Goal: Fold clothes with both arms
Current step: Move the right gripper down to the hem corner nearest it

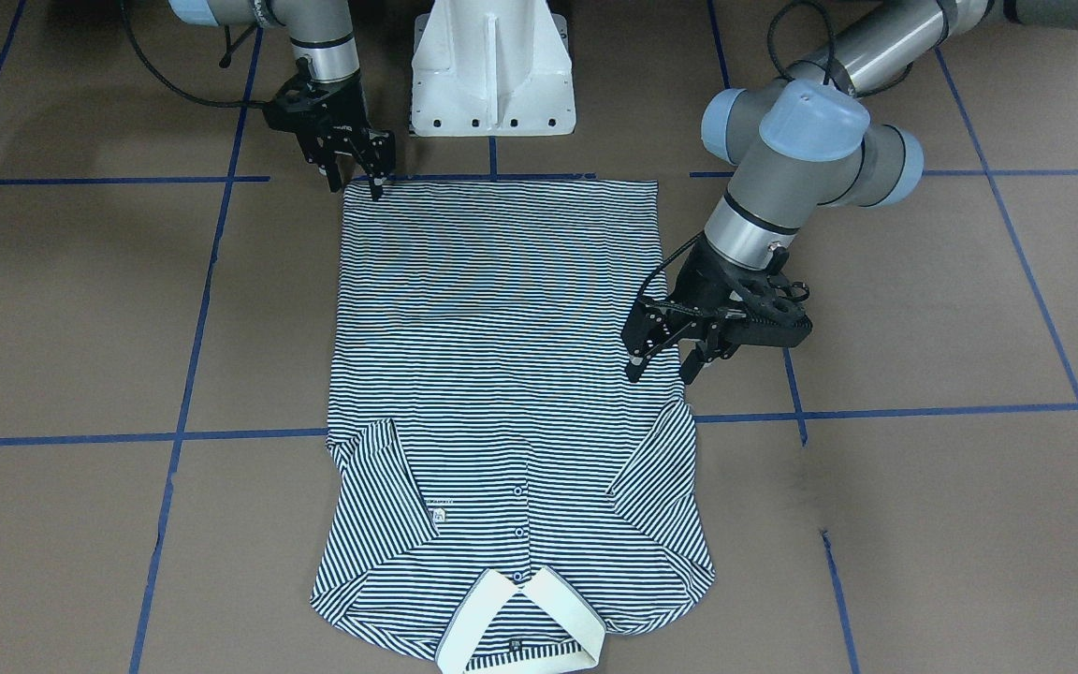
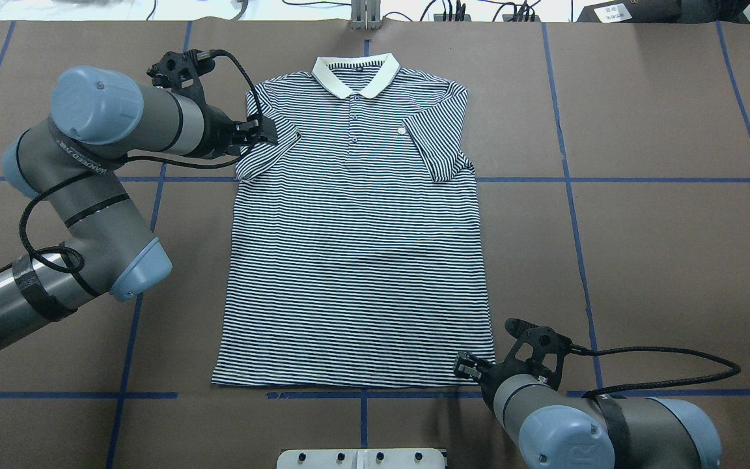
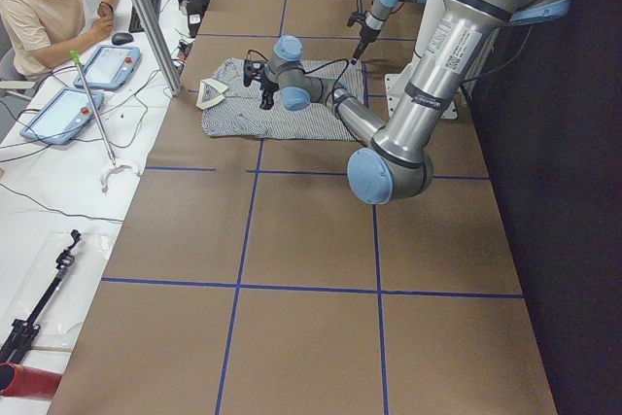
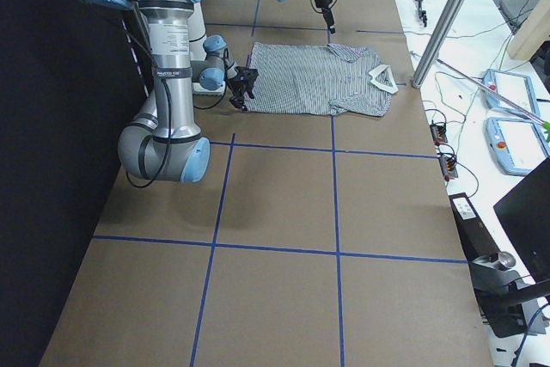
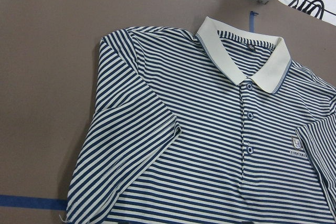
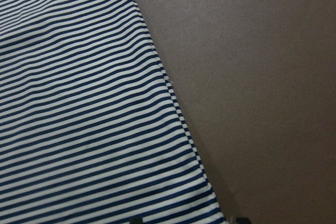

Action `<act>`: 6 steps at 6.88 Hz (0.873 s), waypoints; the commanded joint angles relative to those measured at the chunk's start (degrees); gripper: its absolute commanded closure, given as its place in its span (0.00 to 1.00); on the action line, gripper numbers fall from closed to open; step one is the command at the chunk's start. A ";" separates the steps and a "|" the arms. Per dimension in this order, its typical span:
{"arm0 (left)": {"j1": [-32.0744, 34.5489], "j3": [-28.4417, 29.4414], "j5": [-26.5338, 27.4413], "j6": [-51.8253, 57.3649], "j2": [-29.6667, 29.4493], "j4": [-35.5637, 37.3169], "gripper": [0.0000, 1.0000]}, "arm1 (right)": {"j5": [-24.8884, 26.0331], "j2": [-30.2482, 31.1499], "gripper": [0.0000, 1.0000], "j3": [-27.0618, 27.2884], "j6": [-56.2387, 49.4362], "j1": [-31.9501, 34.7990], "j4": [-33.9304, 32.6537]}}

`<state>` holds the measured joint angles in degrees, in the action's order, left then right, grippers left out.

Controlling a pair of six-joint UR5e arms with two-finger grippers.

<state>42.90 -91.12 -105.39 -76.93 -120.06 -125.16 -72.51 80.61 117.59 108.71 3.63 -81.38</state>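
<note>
The striped polo shirt (image 1: 502,356) lies flat on the brown table, front up, with its cream collar (image 2: 355,73) on the side away from the robot. Both short sleeves lie angled in against the body. My left gripper (image 1: 665,367) hovers open at the shirt's side edge just below the sleeve (image 2: 264,153), holding nothing. The left wrist view shows that sleeve, the collar and the placket (image 5: 249,124). My right gripper (image 1: 355,183) stands open at the hem corner (image 2: 479,365) nearest the robot. The right wrist view shows that corner (image 6: 205,203) low in the frame.
The white pedestal base (image 1: 492,75) stands just behind the hem. Blue tape lines (image 2: 609,179) cross the table. In the exterior left view a person (image 3: 53,7) sits at a side bench with tablets, and a metal post (image 3: 146,17) stands near the collar end.
</note>
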 commanded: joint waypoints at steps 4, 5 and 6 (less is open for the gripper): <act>-0.01 0.16 0.01 0.03 0.35 0.00 0.23 | -0.27 0.25 0.56 -0.35 0.01 -0.56 -0.53; -0.01 0.16 0.01 0.03 0.35 0.00 0.23 | -0.27 0.43 0.50 -0.17 0.01 -0.55 -0.53; -0.01 0.16 0.01 0.03 0.35 0.00 0.23 | -0.27 0.43 0.48 0.18 -0.08 -0.55 -1.31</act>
<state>42.89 -90.97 -105.38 -76.90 -119.71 -125.16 -72.77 80.97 117.44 108.70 3.09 -82.08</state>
